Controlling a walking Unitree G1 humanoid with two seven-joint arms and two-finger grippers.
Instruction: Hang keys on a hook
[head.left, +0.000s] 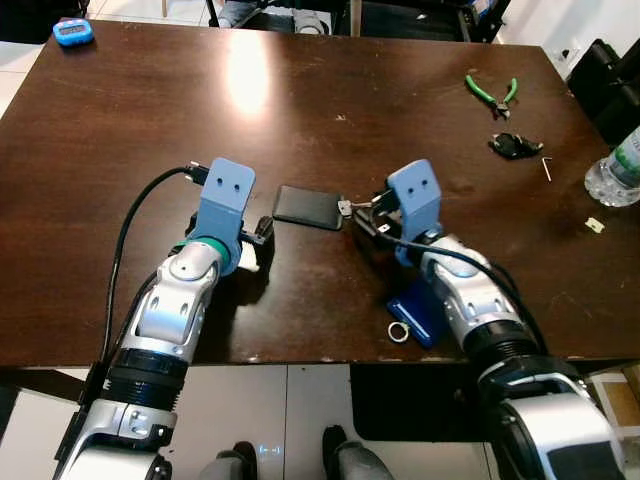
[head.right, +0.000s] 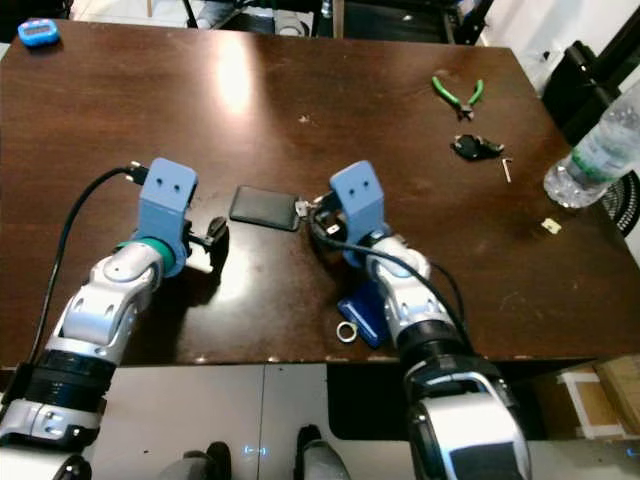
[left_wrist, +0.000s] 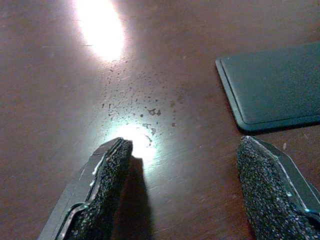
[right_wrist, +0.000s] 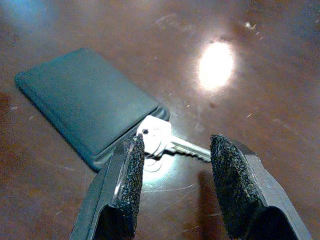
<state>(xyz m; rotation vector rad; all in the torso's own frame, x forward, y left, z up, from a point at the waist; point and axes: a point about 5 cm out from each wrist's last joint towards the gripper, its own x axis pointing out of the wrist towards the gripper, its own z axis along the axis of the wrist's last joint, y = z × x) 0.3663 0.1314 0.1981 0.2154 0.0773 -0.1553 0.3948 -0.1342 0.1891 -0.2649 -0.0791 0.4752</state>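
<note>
Wide dark table (head.left: 300, 110), nothing lifted yet: the black key case (head.left: 308, 207) lies flat between both arms. Right gripper (right_wrist: 175, 165) hovers spread around the silver key (right_wrist: 162, 140) at the case's corner; left gripper (left_wrist: 195, 190) waits spread, just beside the case. Grasp and hanging remain, by my reckoning.

Silver jointed arms, blue wrist blocks, black cables; left claw (head.left: 262, 240), right claw (head.left: 365, 218): black foam-padded fingers.
</note>
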